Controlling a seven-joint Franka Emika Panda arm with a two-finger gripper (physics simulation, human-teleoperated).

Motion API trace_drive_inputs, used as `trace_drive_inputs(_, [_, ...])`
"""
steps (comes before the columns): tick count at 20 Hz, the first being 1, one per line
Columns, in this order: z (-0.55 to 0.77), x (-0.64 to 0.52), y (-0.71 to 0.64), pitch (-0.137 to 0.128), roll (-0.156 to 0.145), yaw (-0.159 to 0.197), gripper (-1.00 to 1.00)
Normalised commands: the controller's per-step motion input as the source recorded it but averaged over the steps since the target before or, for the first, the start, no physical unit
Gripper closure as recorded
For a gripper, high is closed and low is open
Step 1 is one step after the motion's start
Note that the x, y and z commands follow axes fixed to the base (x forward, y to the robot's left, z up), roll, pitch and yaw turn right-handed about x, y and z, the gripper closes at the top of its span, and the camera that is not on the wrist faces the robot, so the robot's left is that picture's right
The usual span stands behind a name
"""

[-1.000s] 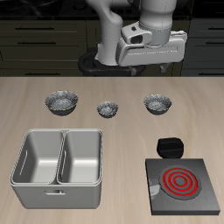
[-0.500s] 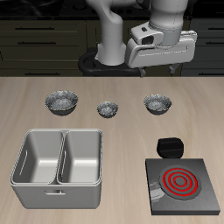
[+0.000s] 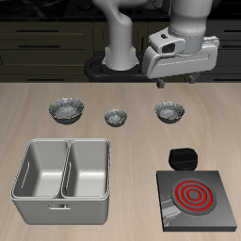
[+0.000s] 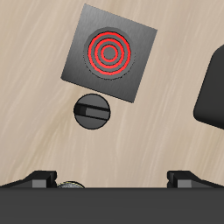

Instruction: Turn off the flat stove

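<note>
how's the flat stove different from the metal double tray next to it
The flat stove is a thin dark grey slab lying low on the table; the twin-basin tray is light metal with raised walls. The stove carries glowing red burner rings and a black knob at its far edge; the tray has two empty basins and no control. The tray also looks larger. Both are squarish and sit near the table's front edge.

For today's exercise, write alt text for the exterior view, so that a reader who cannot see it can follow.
A flat stove with burner rings glowing red sits near the table's front edge, its black knob at its far edge. The gripper hangs high behind it, holding nothing. A twin-basin metal tray and three small bowls share the table.
</note>
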Motion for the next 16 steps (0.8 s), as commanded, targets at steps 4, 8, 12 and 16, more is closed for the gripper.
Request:
trace_drive_inputs(4, [-0.09, 0.08, 0.03, 0.003, 0.009, 0.111, -1.00])
trace_drive_inputs(8, [-0.30, 0.07, 0.17, 0.050, 0.048, 0.231, -1.00])
trace_drive_inputs(12, [-0.14, 0.02, 0.08, -0.004, 0.014, 0.129, -1.00])
trace_drive_inputs(16, [-0.16, 0.01, 0.12, 0.015, 0.031, 0.152, -1.00])
